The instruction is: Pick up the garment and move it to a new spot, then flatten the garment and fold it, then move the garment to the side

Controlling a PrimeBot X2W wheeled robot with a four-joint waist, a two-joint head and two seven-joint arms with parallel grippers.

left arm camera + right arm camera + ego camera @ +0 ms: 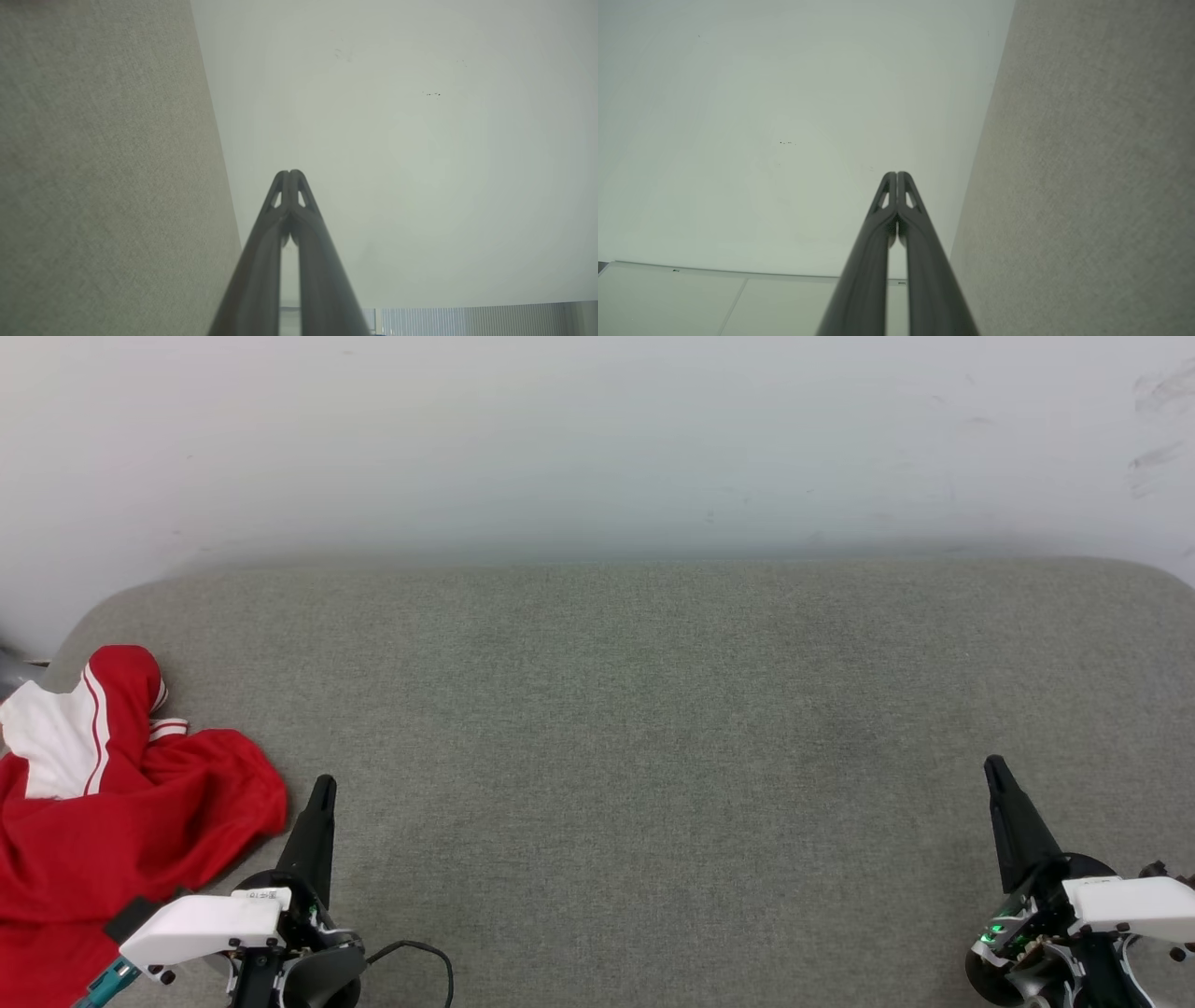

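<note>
Left fingers (261, 261), right fingers (871, 261) pressed together; crumpled garment (112, 821) runs near-far, sleeve (51, 737) far.

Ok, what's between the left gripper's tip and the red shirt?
Only a narrow strip of the bare grey fabric surface, as the head view shows. The left gripper is shut, its tip just clear of the garment.

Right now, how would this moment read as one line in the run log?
garment: crumpled, left end of grey surface, not held | left hand: shut, empty, beside garment | right hand: shut, empty
</note>
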